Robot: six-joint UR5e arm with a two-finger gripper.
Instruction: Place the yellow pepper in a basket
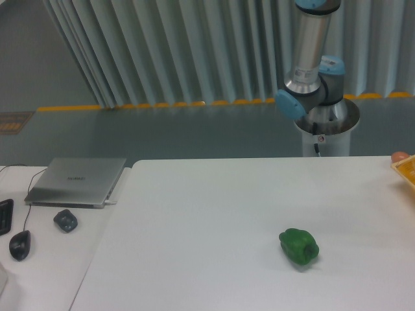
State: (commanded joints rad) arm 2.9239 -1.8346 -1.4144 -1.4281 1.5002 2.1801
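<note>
A smooth white surface (214,214) fills the lower view, backed by grey pleated curtains (194,52). Behind its far edge rises the robot arm (311,65), silver tube with pale blue joint caps, on a metal base; its tool is out of view. A closed silver laptop (78,181), its lid logo too small to read, lies by the left edge. A corner of the yellow-orange basket (405,170) shows at the right edge. A glossy, lumpy green pepper (299,246) sits toward the near right. A dark mouse (20,245) lies at near left. The yellow pepper is not visible.
</note>
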